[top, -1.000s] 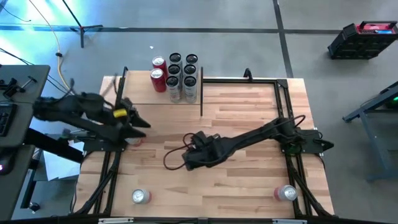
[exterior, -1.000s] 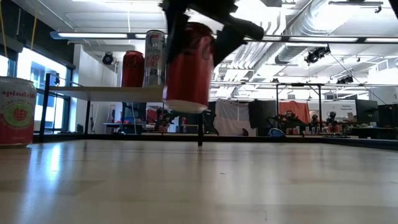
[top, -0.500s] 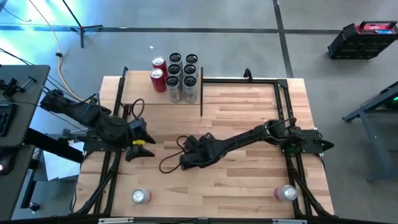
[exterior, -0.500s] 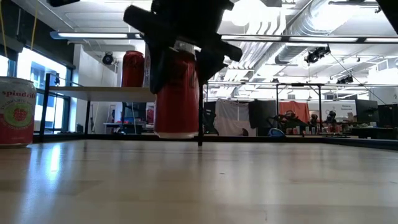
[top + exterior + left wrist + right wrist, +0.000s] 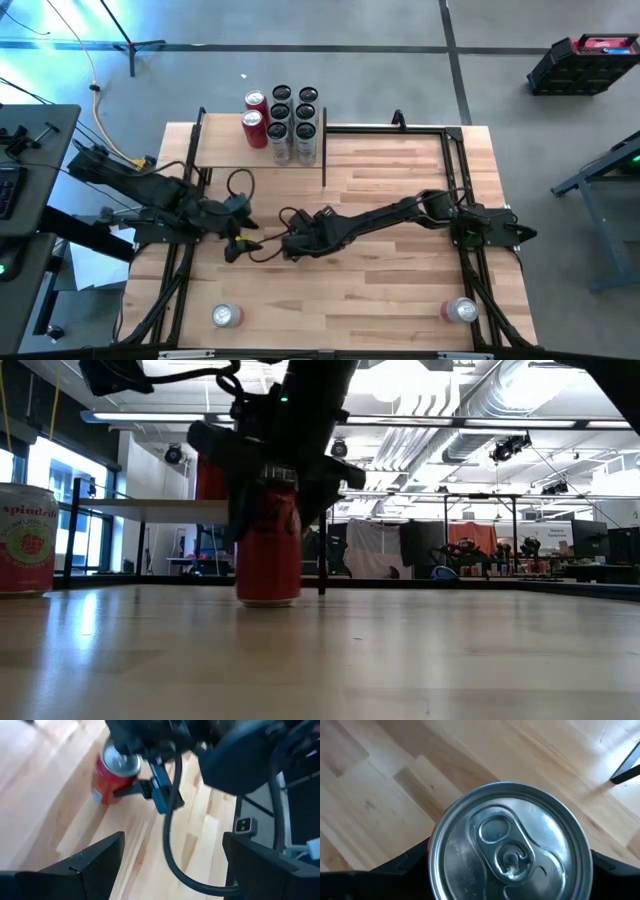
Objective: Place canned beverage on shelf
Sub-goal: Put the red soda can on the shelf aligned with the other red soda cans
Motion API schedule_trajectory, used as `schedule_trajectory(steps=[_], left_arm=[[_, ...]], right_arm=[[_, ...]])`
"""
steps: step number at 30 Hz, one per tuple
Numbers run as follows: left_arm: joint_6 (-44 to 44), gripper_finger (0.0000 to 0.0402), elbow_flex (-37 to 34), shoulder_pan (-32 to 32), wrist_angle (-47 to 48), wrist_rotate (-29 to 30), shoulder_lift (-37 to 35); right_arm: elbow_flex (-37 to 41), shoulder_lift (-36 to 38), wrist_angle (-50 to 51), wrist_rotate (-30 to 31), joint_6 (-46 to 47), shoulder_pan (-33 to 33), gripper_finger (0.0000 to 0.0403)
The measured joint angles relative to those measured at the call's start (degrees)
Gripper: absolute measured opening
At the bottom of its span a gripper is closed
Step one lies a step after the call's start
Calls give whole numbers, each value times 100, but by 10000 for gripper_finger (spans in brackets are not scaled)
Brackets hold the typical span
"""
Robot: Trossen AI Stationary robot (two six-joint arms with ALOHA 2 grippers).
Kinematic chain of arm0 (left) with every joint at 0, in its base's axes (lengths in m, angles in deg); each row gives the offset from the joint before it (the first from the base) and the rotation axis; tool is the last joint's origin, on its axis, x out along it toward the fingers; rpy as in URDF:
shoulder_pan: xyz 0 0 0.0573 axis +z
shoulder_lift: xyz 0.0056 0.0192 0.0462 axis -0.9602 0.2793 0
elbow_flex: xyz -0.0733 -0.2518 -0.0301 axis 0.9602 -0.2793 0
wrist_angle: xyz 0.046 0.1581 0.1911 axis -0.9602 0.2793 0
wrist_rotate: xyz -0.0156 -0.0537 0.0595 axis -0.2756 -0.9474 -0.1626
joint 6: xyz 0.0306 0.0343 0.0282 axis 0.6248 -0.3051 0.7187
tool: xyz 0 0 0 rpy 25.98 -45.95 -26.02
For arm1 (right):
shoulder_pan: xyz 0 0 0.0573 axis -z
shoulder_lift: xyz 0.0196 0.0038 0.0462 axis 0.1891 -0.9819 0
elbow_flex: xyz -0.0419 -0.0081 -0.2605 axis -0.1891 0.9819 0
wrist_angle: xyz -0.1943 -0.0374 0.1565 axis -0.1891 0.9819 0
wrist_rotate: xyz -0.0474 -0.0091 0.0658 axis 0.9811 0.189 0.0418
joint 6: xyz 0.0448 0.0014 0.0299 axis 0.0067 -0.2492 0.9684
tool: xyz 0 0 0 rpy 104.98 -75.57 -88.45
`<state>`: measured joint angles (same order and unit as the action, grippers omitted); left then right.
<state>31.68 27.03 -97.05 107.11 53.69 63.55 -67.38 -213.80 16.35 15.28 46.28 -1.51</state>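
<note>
Right end effector (image 5: 268, 510) clamped around upright red can (image 5: 267, 555) on the tabletop (image 5: 400, 650).

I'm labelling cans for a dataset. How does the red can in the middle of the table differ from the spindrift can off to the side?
The red can is red all over; the spindrift can is pale with a strawberry picture and lettering. The red can stands mid-table with the right gripper around it; the spindrift can stands alone, away from both arms. Both are upright on the tabletop, not on the shelf.
</note>
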Motion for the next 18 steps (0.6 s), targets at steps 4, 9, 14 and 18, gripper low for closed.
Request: schedule_trajectory(steps=[4,9,14,18], left_arm=[[5,326,0,0,-6,-421,191],[282,326,0,0,-12,-550,248],[401,326,0,0,43,-547,158],[575,326,2,0,329,-277,-47]], right_arm=[[-7,-35,10,17,262,0,314],[-94,-85,99,-214,13,-15,342],[-405,-70,287,-323,-154,-56,347],[-791,-70,680,-363,-116,-53,348]])
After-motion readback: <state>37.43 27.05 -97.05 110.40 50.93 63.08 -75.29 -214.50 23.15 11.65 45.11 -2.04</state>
